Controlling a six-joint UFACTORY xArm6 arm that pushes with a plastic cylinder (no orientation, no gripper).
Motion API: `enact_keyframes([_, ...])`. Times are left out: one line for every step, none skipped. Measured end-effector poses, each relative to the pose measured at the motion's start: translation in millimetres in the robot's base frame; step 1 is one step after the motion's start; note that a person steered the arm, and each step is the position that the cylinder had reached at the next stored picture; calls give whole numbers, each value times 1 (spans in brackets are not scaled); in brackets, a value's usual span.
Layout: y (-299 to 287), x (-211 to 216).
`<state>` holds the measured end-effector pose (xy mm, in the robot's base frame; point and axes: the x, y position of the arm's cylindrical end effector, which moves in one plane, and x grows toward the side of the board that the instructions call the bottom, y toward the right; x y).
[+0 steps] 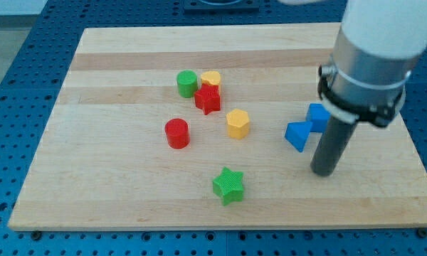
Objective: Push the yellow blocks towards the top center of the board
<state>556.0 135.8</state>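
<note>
Looking down on a pale wooden surface (114,185) made of lengthwise planks, set on a blue perforated bench (14,71) that shows along every edge of the view. Finding a tight cluster a little left of centre in the upper half: a green cylinder (187,83), touching on its right a small yellow block (211,77) of rounded shape that cannot be made out exactly, with a red star (208,99) pressed against both from below. Placing a yellow hexagon (238,123) just to the lower right of the red star, apart from it, near the middle of the board. Noting a red cylinder (176,133) to the hexagon's left and a green star (228,185) alone toward the view's bottom. Spotting a blue triangle (297,134) to the right, touching a second blue block (317,114) partly hidden behind the rod. Coming in from the view's upper right, a white arm housing (381,28) with a grey collar (363,78), upright, ending in a straight dark rod. Resting my tip (323,173) on the wood just right of and below the blue triangle, close to it, contact not clear, well apart from both yellow blocks. Carrying a bare rod in place of fingers, so nothing to spread or pinch.
</note>
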Motion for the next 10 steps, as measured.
enact_keyframes([-33,-14])
enact_keyframes([-43,-39])
enact_keyframes([-5,-64])
enact_keyframes([6,-82])
enact_keyframes([-39,-69])
enact_keyframes([-92,-44])
enact_keyframes([-129,-59])
enact_keyframes([-149,-90])
enact_keyframes([-151,-111])
enact_keyframes([-154,-86])
